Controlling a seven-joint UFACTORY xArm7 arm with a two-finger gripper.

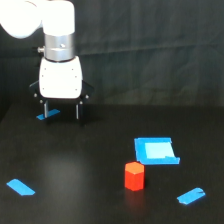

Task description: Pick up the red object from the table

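Since gripper [62, 110] hangs far left, fingers spread, holding nothing, red block [134, 176] sits alone near tray [156, 151] — approach room.

We see a glossy white arm link, rounded like a fat tube, ending in a short silver metal collar with a small dark screw on its side. Below it sits the hand [62, 110]: a boxy white housing with rounded corners, black angular linkages at both flanks, and two thin dark fingers [46, 108].
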